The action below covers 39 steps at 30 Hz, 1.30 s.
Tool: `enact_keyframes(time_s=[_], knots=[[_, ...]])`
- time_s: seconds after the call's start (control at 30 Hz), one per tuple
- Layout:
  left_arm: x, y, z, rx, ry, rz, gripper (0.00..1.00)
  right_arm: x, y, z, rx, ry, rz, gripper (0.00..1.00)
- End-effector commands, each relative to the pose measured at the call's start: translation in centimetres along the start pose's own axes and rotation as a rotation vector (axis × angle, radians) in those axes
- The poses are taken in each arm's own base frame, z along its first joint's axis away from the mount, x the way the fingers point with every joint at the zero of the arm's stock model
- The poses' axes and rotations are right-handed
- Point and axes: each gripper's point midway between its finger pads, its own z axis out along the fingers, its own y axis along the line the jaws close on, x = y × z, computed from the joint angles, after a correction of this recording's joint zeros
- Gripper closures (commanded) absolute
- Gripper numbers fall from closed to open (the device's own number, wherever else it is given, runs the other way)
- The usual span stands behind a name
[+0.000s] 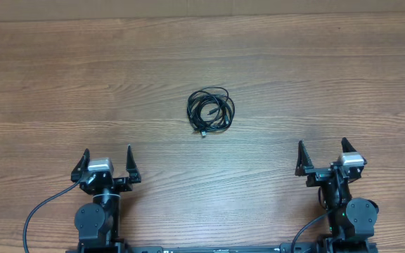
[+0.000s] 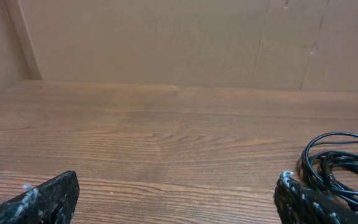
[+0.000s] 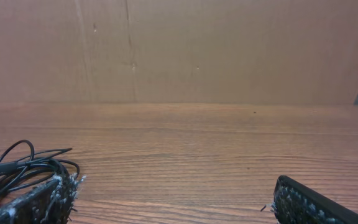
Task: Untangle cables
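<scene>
The cables (image 1: 211, 110) lie as one coiled black bundle on the wooden table (image 1: 62, 84), near its middle, with a small plug tip at the bundle's lower edge. The bundle also shows at the right edge of the left wrist view (image 2: 340, 163) and at the left edge of the right wrist view (image 3: 23, 167). My left gripper (image 1: 107, 160) is open and empty near the front left, well short of the bundle. My right gripper (image 1: 323, 154) is open and empty near the front right, also apart from it.
A brown cardboard wall (image 2: 166, 37) stands along the far edge of the table and shows in the right wrist view (image 3: 229, 50) too. Thick black arm wiring (image 1: 41, 211) loops beside the left arm base.
</scene>
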Motion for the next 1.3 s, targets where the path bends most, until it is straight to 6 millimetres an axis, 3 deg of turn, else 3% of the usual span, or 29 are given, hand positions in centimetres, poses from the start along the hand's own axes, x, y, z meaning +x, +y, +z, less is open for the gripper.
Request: enact_keyframes(time_s=[0.0, 0.3, 0.4, 0.5, 0.6, 0.7, 0.77, 0.87, 1.0, 1.07, 1.17, 1.27], knots=[[0.0, 0.1, 0.0, -0.001, -0.005, 0.012, 0.01, 0.1, 0.0, 0.0, 0.001, -0.008, -0.005, 0.0], [-0.5, -0.4, 0.0, 0.023, -0.024, -0.021, 0.0, 0.1, 0.0, 0.0, 0.001, -0.008, -0.005, 0.0], [-0.3, -3.9, -0.5, 0.231, 0.007, -0.18, 0.01, 0.0, 0.7, 0.0, -0.038, -0.011, 0.01, 0.0], [-1.0, -7.2, -1.6, 0.434, 0.046, -0.388, 0.0, -0.3, 3.4, -0.3, -0.198, -0.013, 0.113, 0.0], [-3.3, -8.3, -2.5, 0.529, -0.028, -0.397, 0.0, -0.5, 5.3, -0.8, -0.31, 0.002, 0.203, 0.0], [-7.4, -9.2, -4.0, 0.613, -0.171, -0.349, 0.0, -0.7, 7.9, -1.9, -0.477, 0.05, 0.362, 0.0], [-10.3, -8.9, -4.9, 0.607, -0.236, -0.335, 0.0, -2.0, 9.0, -2.6, -0.56, 0.02, 0.383, 0.0], [-13.8, -8.6, -5.9, 0.581, -0.273, -0.291, 0.0, -6.0, 10.1, -4.1, -0.657, -0.137, 0.307, 0.0], [-17.8, -8.7, -6.1, 0.552, -0.214, -0.197, 0.0, -12.4, 8.4, -5.3, -0.56, -0.294, 0.254, 0.0], [-18.9, -9.0, -5.4, 0.55, -0.105, -0.171, 0.0, -14.3, 7.6, -5.3, -0.493, -0.286, 0.21, 0.0], [-19.3, -9.9, -3.7, 0.578, 0.11, -0.16, 0.0, -15.1, 6.9, -4.4, -0.427, -0.131, 0.189, 0.0], [-18.6, -10.3, -1.8, 0.576, 0.38, -0.187, 0.0, -14.6, 6.8, -2.9, -0.408, 0.105, 0.217, 0.0]])
